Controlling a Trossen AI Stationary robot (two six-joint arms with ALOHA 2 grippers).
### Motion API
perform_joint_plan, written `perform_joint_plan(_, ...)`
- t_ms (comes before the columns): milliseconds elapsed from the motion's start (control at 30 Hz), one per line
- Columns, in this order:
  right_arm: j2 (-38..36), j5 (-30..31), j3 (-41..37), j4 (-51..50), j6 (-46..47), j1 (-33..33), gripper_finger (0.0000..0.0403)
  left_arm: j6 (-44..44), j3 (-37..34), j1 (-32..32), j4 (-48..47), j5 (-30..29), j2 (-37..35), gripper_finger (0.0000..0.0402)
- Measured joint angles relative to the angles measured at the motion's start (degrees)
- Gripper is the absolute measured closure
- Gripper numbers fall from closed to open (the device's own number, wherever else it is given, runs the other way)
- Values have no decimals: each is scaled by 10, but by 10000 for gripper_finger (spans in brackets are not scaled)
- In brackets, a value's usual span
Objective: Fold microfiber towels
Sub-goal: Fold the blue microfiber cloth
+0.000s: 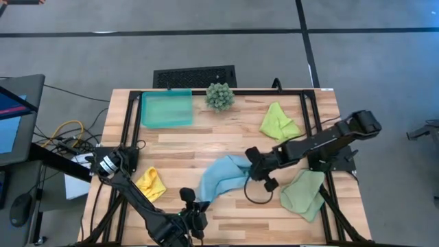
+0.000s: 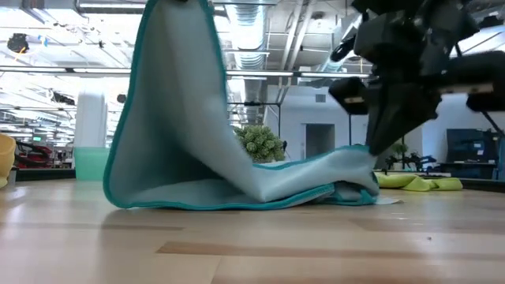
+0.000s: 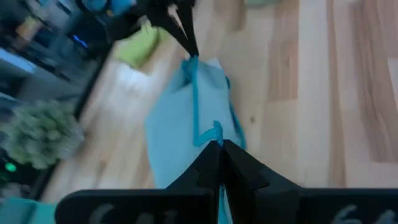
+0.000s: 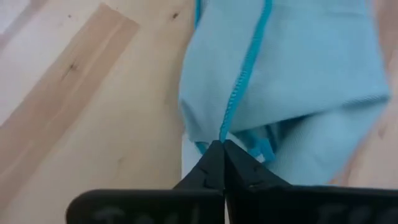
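Both grippers are pinching the light blue towel: left gripper lifting its near corner, right gripper pinning the opposite edge.

A light blue towel with a darker teal hem stretches between two grippers: one corner is pinched high in the left gripper, another lies pinched low at the right gripper. A pale sage towel lies crumpled just beside the right gripper, a lime green one beyond it, and a yellow one is bunched near the left gripper.
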Motion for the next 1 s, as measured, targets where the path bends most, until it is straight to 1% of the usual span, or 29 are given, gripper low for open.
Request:
perform_joint_plan(67,-19,2,0,-23,19,10,384,9,0,-7,0,-32,0,400)
perform_joint_plan(200,-54,4,0,-43,27,39,397,22,0,-21,0,-75,0,400)
perform_joint_plan(267,-76,26,-1,-49,30,58,396,23,0,-26,2,-101,0,400)
perform_joint_plan(333,-106,51,3,-59,40,80,395,34,8,-31,2,-145,0,400)
perform_joint_plan(433,-163,86,25,-75,57,121,399,78,46,-37,3,-218,0,400)
perform_joint_plan(500,-204,117,47,-87,72,154,399,124,85,-42,-1,-268,0,400)
perform_joint_plan(567,-238,130,79,-86,97,187,397,173,137,-50,-1,-311,0,400)
perform_joint_plan(667,-275,114,129,-87,143,237,397,224,225,-57,-1,-307,-1,400)
perform_joint_plan(767,-293,79,167,-82,180,280,399,231,295,-58,-5,-292,-2,400)
perform_joint_plan(833,-299,78,184,-68,186,304,399,230,333,-56,-31,-280,-2,400)
perform_joint_plan(867,-302,85,189,-69,194,312,399,224,346,-54,-51,-275,-2,400)
perform_joint_plan(933,-308,125,192,-79,208,318,399,184,366,-45,-107,-274,-3,400)
perform_joint_plan(1000,-313,183,192,-124,227,311,399,108,373,-29,-200,-266,-3,400)
